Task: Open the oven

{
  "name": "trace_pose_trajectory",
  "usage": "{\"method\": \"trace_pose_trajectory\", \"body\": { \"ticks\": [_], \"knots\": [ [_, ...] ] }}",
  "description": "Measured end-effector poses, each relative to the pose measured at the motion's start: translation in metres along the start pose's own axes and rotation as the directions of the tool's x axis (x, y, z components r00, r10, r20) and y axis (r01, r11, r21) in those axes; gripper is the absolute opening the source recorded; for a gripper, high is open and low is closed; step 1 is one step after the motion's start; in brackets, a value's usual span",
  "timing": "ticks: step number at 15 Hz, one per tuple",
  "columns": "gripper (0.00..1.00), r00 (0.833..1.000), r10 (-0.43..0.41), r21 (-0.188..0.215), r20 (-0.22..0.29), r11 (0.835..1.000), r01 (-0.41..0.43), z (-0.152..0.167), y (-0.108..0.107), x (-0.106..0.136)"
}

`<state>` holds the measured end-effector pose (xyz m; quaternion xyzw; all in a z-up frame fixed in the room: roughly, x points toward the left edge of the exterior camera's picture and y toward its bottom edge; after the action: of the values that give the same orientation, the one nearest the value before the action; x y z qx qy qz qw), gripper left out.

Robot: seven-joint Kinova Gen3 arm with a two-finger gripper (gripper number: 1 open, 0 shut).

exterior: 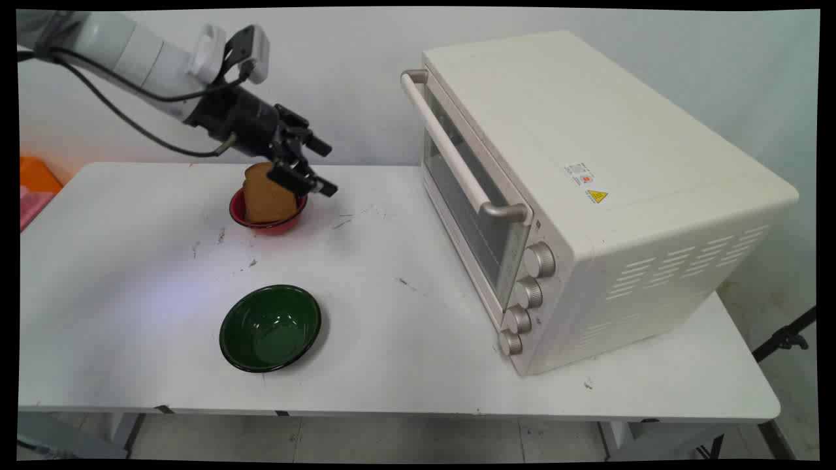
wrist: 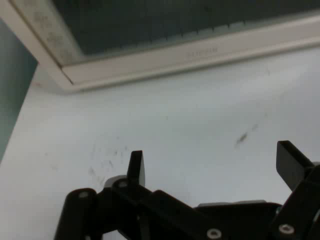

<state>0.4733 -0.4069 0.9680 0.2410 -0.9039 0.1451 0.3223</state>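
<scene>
Nearest the camera, the white bench carries everything. On its right side sits a cream toaster oven, door shut, handle and four knobs facing left. Toward the front left lies an empty green bowl. Farther back, a red bowl holds a slice of brown bread standing upright. Just above and beside the bread hangs the black pincer, its fingers spread apart, gripping nothing, pointed toward the oven.

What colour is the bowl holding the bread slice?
Red: the small red bowl under the brown bread slice, clearest in the main view.
</scene>
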Motion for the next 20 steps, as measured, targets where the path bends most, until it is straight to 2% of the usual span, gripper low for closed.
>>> {"method": "trace_pose_trajectory", "body": {
  "ticks": [15,16,20],
  "knots": [
    [1.0,0.987,-0.072,0.009,-0.141,0.997,0.074,0.014,0.017,0.088],
    [0.0,0.986,-0.077,0.011,-0.149,0.997,0.079,0.015,0.018,0.092],
    [0.0,0.981,-0.087,0.018,-0.174,0.996,0.091,0.021,0.022,0.108]
  ]
}}
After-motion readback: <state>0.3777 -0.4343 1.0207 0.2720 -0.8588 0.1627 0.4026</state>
